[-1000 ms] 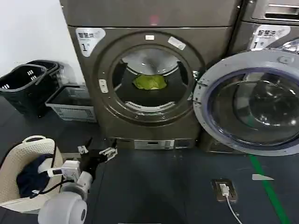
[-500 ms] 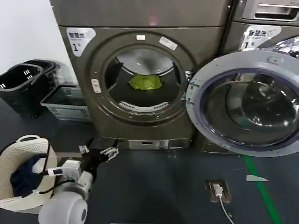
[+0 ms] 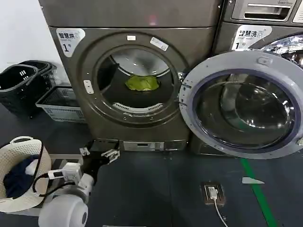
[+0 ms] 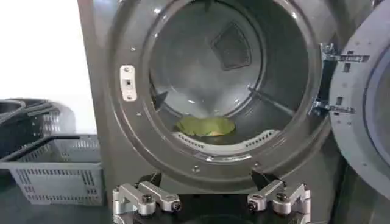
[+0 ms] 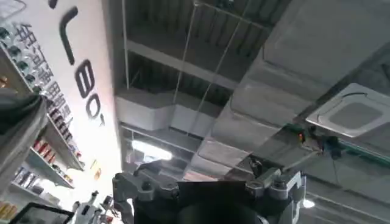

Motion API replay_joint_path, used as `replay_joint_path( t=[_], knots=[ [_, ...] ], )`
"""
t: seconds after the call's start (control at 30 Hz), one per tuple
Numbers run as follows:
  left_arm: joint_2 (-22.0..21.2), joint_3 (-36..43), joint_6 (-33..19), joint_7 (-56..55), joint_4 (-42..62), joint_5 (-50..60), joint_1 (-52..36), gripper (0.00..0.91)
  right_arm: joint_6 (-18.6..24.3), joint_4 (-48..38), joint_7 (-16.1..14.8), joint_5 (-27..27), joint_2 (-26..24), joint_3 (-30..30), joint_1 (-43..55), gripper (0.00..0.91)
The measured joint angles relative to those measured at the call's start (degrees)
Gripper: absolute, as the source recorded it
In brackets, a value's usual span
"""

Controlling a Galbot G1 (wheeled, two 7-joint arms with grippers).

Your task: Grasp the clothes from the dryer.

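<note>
The small, soft, crumpled bundle of bright yellow-green clothes (image 3: 141, 83) lies on the floor of the drum inside the big bronze-grey metal front-loading dryer (image 3: 132, 75), well apart from the left gripper (image 3: 98, 153), which hangs low in front of the dryer, below its round porthole and towards the side bearing the white "1" label (image 3: 70, 39). In the left wrist view the clothes (image 4: 205, 126) sit just behind the porthole's lower lip, above and between the two silver metal fingers (image 4: 146, 198) of the left gripper (image 4: 210, 203), which stand wide apart and hold nothing. The drum is smooth, shiny metal with a perforated strip along its front lip and a dark square patch on its back wall. The dryer's round door (image 3: 241, 105), a grey ring around a dark glass bowl, is swung fully open to the side away from the label, in front of a neighbouring machine. On the floor beside the dryer, on the label side, stand black plastic slatted baskets (image 3: 21, 85) and a grey lattice basket (image 3: 59, 105); what they hold cannot be made out. Nearer the robot on that same side, a cream woven basket (image 3: 19, 189) holds a dark blue cloth (image 3: 18, 176). The right gripper (image 5: 210, 189) points up towards a ceiling of ducts and panels, its fingers spread and empty.
</note>
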Motion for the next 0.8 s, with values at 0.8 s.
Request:
replay_joint_path(
  t=[0.8],
  knots=[
    [0.56, 0.39, 0.00, 1.28, -0.23, 0.35, -0.21, 0.907, 1.49, -2.12, 2.07, 1.54, 2.45, 4.76, -1.81, 0.907]
  ],
)
